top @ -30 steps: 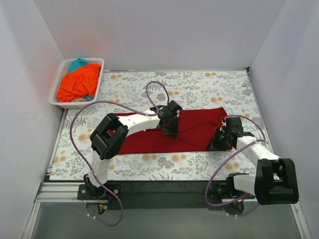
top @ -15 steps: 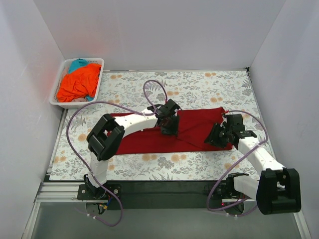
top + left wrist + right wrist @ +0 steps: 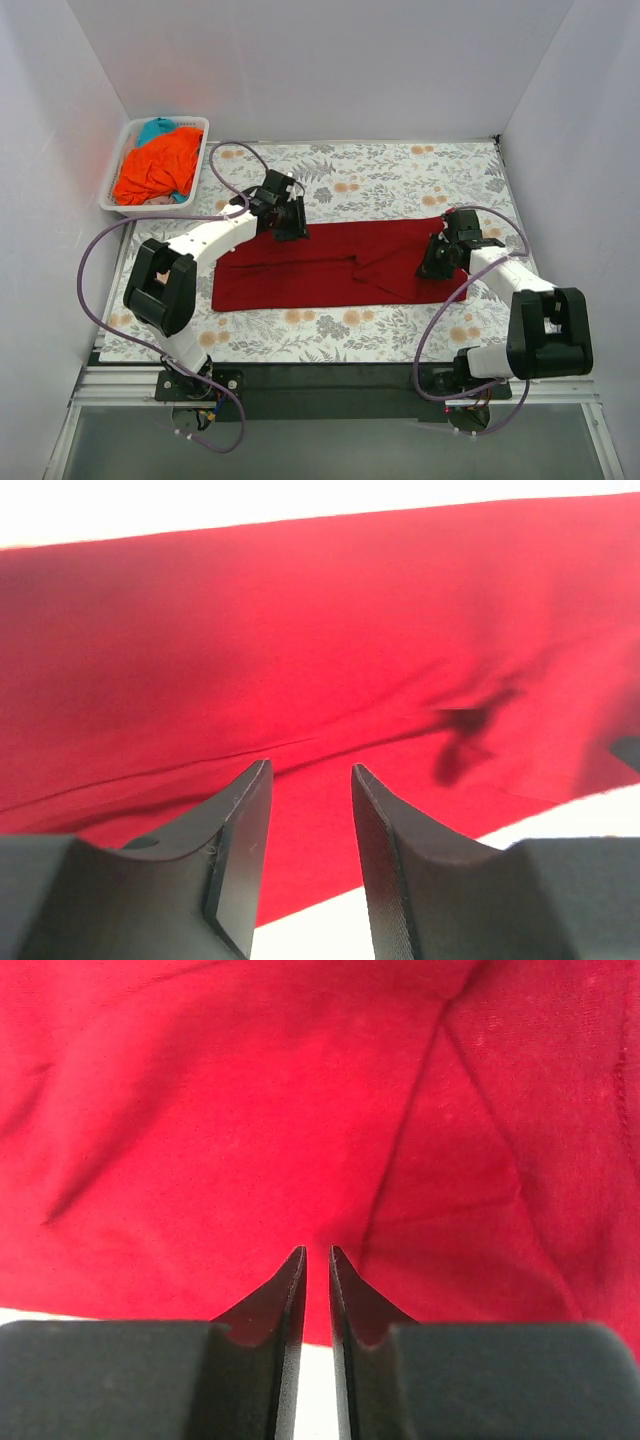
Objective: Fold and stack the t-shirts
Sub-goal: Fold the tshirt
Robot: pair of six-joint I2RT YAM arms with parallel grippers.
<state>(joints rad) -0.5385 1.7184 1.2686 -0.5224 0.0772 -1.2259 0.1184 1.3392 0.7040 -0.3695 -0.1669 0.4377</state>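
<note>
The dark red t-shirt (image 3: 320,268) lies flat as a long folded strip across the middle of the table. My left gripper (image 3: 291,226) hovers over its far edge, left of centre. In the left wrist view the left gripper (image 3: 310,772) is open, with only red cloth (image 3: 300,630) below the gap. My right gripper (image 3: 436,262) is at the shirt's right end. In the right wrist view it (image 3: 316,1252) is open by a thin slit above the red cloth (image 3: 250,1090) and holds nothing. The orange t-shirt (image 3: 155,170) and the teal t-shirt (image 3: 155,128) lie in the basket.
The white slotted basket (image 3: 108,205) stands at the far left corner, beside the left wall. The floral tablecloth (image 3: 400,180) covers the table, and white walls close in three sides. Purple cables loop from both arms over the table.
The left gripper has opened and let go of the red shirt. The left gripper has moved from the shirt's middle to its far left edge. The right gripper has shifted slightly farther back.
</note>
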